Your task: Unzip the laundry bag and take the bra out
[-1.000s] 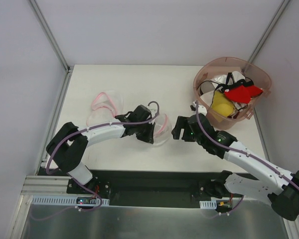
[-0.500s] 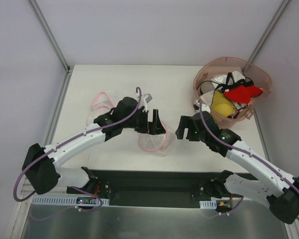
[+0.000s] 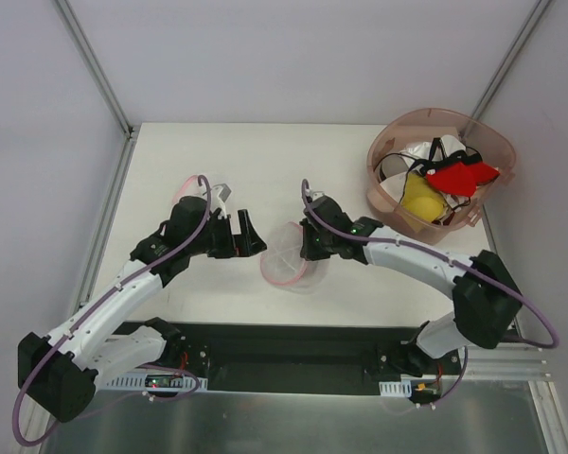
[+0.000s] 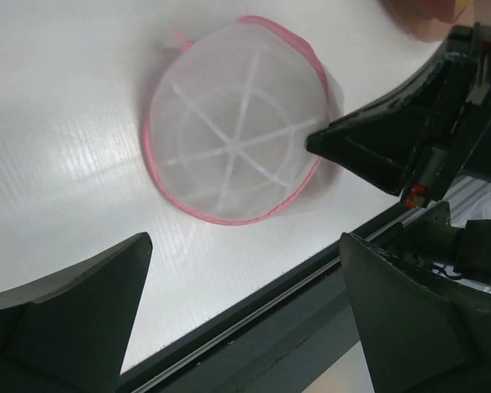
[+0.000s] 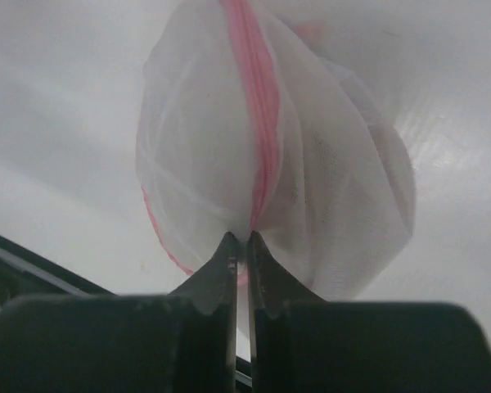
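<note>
A robotics lab test cell. A white bench (image 3: 265,161) is boxed in by plain white panels (image 3: 293,57), with aluminium struts (image 3: 95,66) rising from its far corners. The left arm (image 3: 123,293) and right arm (image 3: 417,257), trailing purple cables, are bolted to a black base plate (image 3: 284,345) along the near edge.

Laundry bag (image 4: 237,151): translucent white mesh, pink zipper rim, white ribs in a star pattern. Basket (image 3: 438,113): translucent pinkish-brown. Yellow garment (image 3: 421,199), red garment (image 3: 462,175). Table (image 3: 265,151): white.
</note>
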Robot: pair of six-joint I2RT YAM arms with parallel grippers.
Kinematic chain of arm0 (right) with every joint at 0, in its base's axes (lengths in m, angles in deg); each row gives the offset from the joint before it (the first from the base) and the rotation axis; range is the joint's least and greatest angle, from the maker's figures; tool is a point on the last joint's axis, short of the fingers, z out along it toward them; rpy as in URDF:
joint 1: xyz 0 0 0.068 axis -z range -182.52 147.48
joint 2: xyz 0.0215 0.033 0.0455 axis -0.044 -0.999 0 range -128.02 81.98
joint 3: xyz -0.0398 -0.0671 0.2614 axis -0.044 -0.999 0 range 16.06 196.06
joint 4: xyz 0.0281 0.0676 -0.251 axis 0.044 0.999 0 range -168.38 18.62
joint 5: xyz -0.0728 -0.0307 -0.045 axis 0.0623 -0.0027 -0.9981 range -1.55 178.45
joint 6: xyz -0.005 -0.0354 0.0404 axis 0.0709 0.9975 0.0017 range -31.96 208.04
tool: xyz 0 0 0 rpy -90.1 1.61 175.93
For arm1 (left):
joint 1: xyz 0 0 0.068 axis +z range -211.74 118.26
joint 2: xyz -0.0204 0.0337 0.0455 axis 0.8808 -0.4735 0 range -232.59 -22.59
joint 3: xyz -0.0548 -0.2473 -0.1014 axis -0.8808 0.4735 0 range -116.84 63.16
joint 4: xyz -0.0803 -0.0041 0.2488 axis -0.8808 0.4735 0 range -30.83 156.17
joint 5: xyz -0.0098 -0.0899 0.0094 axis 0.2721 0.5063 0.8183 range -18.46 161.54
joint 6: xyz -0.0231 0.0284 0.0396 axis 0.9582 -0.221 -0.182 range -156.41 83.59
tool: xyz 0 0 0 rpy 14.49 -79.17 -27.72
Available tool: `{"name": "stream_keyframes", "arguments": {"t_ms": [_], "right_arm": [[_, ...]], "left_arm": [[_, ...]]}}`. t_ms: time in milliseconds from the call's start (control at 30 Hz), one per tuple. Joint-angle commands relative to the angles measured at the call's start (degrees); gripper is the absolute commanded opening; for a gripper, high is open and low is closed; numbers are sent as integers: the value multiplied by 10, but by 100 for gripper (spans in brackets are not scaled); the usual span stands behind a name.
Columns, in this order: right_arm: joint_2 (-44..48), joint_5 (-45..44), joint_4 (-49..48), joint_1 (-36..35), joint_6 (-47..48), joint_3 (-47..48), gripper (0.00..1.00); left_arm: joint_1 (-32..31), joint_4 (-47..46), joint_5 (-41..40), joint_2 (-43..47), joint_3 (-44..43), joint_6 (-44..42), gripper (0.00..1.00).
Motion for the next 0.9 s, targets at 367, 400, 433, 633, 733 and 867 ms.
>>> {"name": "stream_keyframes", "arguments": {"t_ms": [367, 400, 433, 633, 733, 867], "right_arm": [[-50, 57, 206, -8, 421, 249, 89], [-51, 26, 192, -3, 414, 247, 99], [-54, -19, 177, 1, 365, 237, 100], [9, -4, 32, 29, 131, 115, 96], [50, 1, -48, 0, 20, 29, 94], [76, -51, -125, -51, -70, -44, 94]], "left_arm": [[7, 108, 2, 40, -38, -111, 99], [7, 112, 3, 40, -43, -113, 99], [7, 113, 1, 38, -45, -113, 99], [8, 120, -38, 33, -51, -95, 99], [9, 123, -53, 33, -49, -88, 99], [12, 126, -71, 32, -52, -87, 99]]}}
